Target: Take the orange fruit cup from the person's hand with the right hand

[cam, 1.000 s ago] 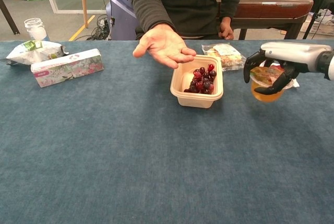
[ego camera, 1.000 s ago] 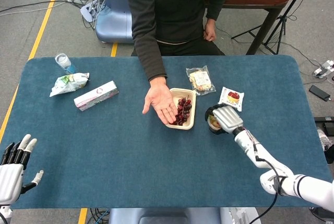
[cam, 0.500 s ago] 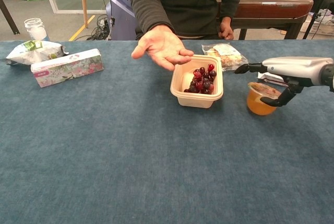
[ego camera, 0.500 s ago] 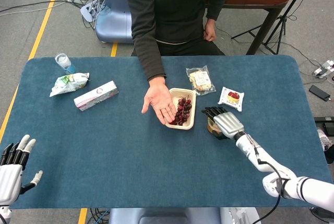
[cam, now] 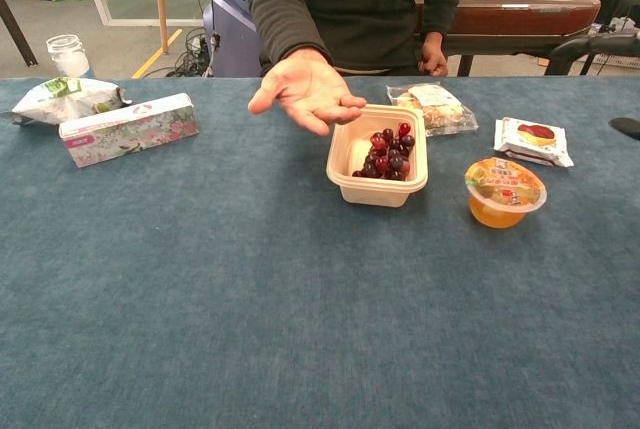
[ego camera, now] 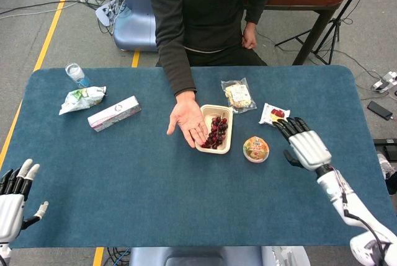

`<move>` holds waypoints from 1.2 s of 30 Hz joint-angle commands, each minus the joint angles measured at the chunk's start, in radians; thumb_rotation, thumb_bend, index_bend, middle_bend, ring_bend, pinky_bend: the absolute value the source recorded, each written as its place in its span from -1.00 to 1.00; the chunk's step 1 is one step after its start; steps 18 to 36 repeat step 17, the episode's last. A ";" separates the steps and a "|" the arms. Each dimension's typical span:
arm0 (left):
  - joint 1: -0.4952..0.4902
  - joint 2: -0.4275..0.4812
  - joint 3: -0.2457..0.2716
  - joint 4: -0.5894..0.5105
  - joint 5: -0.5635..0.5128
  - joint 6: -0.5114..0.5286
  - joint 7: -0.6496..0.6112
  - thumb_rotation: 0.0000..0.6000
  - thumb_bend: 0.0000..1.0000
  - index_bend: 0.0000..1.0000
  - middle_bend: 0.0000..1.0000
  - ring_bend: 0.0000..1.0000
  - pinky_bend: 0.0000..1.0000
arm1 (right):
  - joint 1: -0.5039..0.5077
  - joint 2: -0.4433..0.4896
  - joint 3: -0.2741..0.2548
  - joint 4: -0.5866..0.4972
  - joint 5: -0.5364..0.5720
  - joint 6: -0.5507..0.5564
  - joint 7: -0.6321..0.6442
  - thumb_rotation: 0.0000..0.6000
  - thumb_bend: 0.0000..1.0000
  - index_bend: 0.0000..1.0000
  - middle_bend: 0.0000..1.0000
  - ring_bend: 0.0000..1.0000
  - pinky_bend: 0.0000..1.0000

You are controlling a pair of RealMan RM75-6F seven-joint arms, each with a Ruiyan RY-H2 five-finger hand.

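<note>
Your right hand [ego camera: 305,146] has let go of the orange fruit cup [ego camera: 255,149] and pulled away from it since a second ago; it now hovers beside the cup on the side away from the cherry tray [ego camera: 207,143], fingers spread and holding nothing. In the chest view only dark fingertips show at the frame's edge. The cup stands upright on the blue table [ego camera: 155,204], lid on, just beside the cherry tray and clear of it. The person's hand [ego camera: 188,121] hangs palm-up and empty over the tray's opposite rim.

Your left hand [ego camera: 13,201] hovers open at the table's near corner, far from the tray, holding nothing.

The cup is out of the person's palm and on the table, so the handover looks finished. The risks from here are mostly your own making. Swing the right hand back toward the tray carelessly and trailing fingers could clip the cup's rim and tip it, or shove it against the tray. The wrapped cake [ego camera: 274,115] lies just behind your fingertips, so a sweep that way could drag it across the cloth.
</note>
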 commanded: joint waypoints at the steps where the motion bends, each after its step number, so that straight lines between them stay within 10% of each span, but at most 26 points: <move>1: -0.004 -0.002 -0.002 0.000 0.001 -0.004 0.002 1.00 -0.40 -0.95 -1.00 -1.00 -1.00 | -0.108 0.062 -0.046 -0.064 -0.055 0.127 -0.025 1.00 -0.07 -1.00 -0.85 -1.00 -0.88; 15: -0.022 -0.017 -0.004 -0.010 0.003 -0.026 0.024 1.00 -0.40 -0.95 -1.00 -1.00 -1.00 | -0.388 0.057 -0.136 -0.035 -0.217 0.444 0.007 1.00 -0.07 -1.00 -0.82 -1.00 -0.88; 36: -0.024 -0.019 -0.005 -0.010 0.006 -0.026 0.024 1.00 -0.40 -0.95 -1.00 -1.00 -1.00 | -0.400 0.057 -0.136 -0.037 -0.227 0.450 0.003 1.00 -0.07 -1.00 -0.82 -1.00 -0.88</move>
